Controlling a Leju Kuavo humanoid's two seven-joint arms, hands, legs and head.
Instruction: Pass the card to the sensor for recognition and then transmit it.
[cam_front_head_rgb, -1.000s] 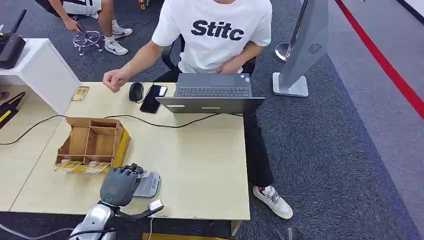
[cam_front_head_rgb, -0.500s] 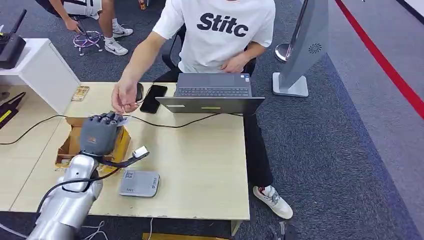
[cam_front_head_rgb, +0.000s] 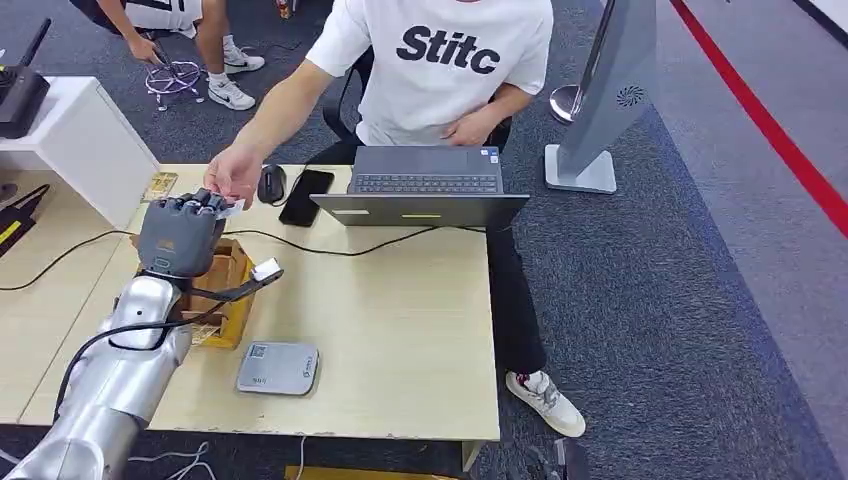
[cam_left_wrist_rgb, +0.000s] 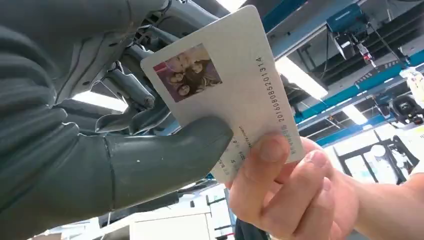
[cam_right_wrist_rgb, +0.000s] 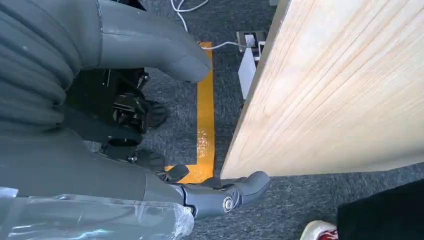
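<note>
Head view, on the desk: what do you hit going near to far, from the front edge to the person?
Grey sensor pad → cardboard organizer box → left robot hand holding the card → black mouse.

We see bare table (cam_front_head_rgb: 400, 320) right of the sensor (cam_front_head_rgb: 278, 367); the phone, cable (cam_front_head_rgb: 330, 247) and laptop (cam_front_head_rgb: 425, 188) crowd the far side

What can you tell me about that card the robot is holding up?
The card is white, thin, stiff, and looks like plastic. It carries a small photo near one corner and a long printed number along one edge. The robot's left hand pinches it under a thick grey thumb, raised above the table, while a person's hand grips the opposite end.
</note>
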